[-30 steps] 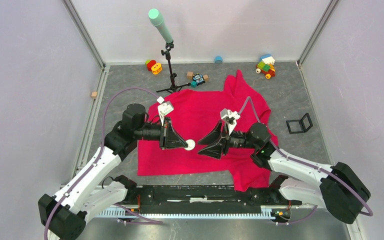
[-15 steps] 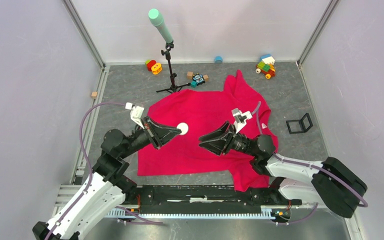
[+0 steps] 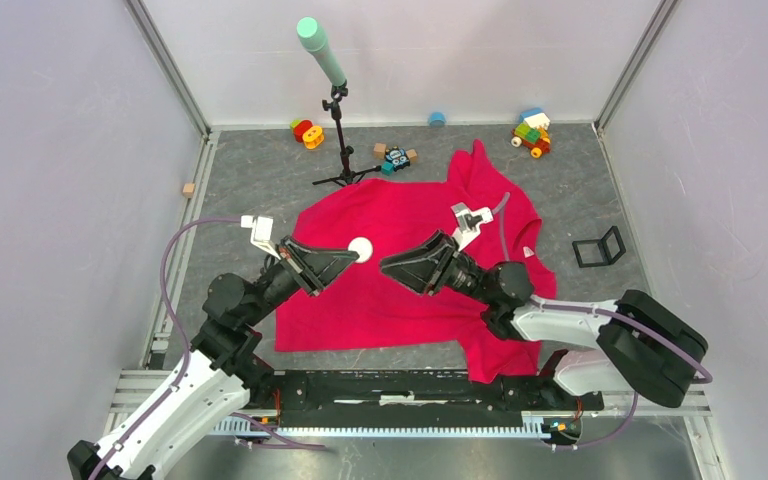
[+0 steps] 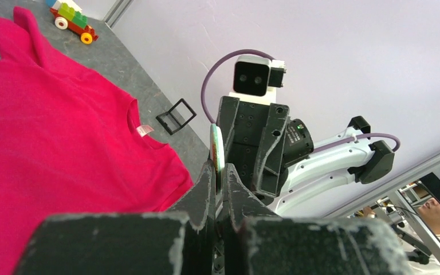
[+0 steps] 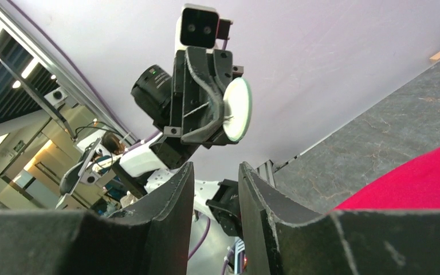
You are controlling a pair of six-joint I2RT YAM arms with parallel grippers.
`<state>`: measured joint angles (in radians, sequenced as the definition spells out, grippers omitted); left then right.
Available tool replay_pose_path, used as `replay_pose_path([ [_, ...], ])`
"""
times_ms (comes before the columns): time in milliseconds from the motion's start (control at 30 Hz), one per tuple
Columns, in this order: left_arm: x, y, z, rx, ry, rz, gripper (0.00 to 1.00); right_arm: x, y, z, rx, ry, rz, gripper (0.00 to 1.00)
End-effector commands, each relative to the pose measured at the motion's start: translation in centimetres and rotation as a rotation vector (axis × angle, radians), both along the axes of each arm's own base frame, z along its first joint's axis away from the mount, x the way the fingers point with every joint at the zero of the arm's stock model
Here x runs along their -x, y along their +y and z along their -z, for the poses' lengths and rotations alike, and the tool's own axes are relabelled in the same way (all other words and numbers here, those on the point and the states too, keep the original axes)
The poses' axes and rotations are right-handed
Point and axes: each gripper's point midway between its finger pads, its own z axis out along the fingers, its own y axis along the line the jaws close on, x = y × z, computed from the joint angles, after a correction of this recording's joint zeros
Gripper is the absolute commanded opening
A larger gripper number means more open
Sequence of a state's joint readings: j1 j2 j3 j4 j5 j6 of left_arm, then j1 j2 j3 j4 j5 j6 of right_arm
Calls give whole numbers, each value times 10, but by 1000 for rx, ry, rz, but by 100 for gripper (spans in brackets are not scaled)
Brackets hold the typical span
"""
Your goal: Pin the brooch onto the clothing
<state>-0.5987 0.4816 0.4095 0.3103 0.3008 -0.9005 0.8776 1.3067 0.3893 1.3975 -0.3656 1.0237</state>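
From overhead, the left gripper (image 3: 353, 257) pinches the brooch (image 3: 360, 248) above the red shirt (image 3: 400, 310), the right gripper (image 3: 388, 266) facing it close by. Left wrist view, the brooch (image 4: 216, 150) stands edge-on between clamped fingers (image 4: 203, 192). Right wrist view — the right gripper's fingers (image 5: 169, 200) narrowly parted, empty

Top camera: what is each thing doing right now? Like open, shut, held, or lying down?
brooch: held up in the air by its edge, not pinned yet.
left gripper: jaws shut on the brooch.
right gripper: jaws open, empty, facing the brooch.
T-shirt: lying spread out, right side rumpled.
tripod stand: standing upright.
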Motion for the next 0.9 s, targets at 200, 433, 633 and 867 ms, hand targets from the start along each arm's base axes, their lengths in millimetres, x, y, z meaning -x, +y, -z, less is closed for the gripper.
replay_pose_path([
  [200,3,-2,-19,59,-25,16,2,-15,19,-26,-54,-13,2,38],
  [433,4,-1,-16,70,-17,14,2,-16,24,-23,-61,0,-22,29],
  [633,5,-3,-12,63,-11,29,2,-17,26,-26,-78,-6,-28,27],
  [867,5,-4,-7,55,-5,31,2,-19,29,-31,-89,-14,-36,23],
])
